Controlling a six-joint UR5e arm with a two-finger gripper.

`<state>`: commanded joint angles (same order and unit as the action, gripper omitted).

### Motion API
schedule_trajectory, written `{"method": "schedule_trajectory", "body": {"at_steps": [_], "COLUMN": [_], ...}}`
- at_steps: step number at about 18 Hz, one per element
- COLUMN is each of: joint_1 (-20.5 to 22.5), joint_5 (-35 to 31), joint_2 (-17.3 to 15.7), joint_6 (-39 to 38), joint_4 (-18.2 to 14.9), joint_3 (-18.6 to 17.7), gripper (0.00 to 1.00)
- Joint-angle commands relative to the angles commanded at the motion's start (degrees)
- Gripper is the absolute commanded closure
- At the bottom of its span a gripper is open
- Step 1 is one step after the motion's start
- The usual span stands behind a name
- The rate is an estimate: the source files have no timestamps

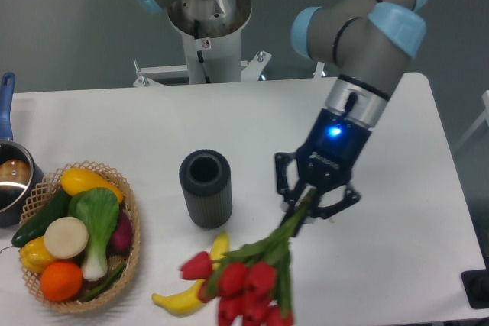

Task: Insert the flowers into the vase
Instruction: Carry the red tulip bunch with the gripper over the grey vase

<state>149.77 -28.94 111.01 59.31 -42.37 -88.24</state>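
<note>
Grip: my gripper (304, 210) was clamped on the flowers' (243, 282) stems, buds hanging.
Vase (205, 188): upright, mouth free to receive stems.

Table (267, 124): white, flat.
Vase (205, 188): upright, centre-left.
Basket (131, 253): left front.
Banana (180, 298): front of vase.
Pot (11, 177): left edge.

A: What stands on the worktop (153, 124)?
B: One vase (205, 188), one banana (187, 292), one basket (131, 246), one pot (11, 181).
A: And held up?
B: One bunch of tulips (241, 288), some seven buds showing.
</note>
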Motion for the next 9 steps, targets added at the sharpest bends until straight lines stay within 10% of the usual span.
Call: {"method": "schedule_trajectory", "body": {"at_steps": [9], "joint_1": [0.87], "joint_5": [29.0], "joint_2": [0.18], "joint_6": [18.46], "joint_4": [0.53], "joint_3": [-11.95], "gripper": [0.74]}}
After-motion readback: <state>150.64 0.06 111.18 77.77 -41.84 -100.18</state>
